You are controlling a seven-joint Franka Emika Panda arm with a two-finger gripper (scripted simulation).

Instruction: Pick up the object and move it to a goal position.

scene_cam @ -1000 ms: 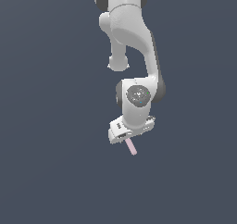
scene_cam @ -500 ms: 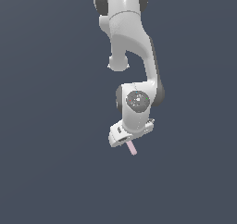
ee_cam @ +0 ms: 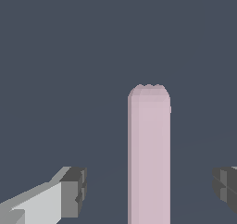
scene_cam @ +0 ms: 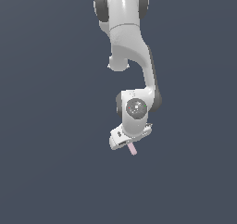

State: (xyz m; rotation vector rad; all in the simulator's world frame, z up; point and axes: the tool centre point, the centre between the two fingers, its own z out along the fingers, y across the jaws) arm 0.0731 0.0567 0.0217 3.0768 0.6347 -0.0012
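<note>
Pale pink and round-ended, the object (scene_cam: 133, 148) juts from the underside of the white gripper (scene_cam: 131, 142) in the exterior view, its free tip pointing toward about five o'clock against a plain slate-grey backdrop. The bar is far slimmer than the hand above it, and only its lower part shows beneath the white housing.

The wrist view shows the same object (ee_cam: 149, 158) as an upright pink column standing between the two dark fingertip pads (ee_cam: 74, 190), one at roughly eight o'clock of the bar and the other at about four o'clock. Clear grey gaps separate the bar from both pads in that picture, so the jaws stand well apart and neither pad is seen touching it; what keeps the bar in place is hidden from view.

Above the gripper, the round wrist joint (scene_cam: 136, 108) carries a grey disc with small red and green marks. From there the white arm (scene_cam: 132, 47) rises toward twelve o'clock, ending at a pair of dark-capped joints at the frame's upper edge.
</note>
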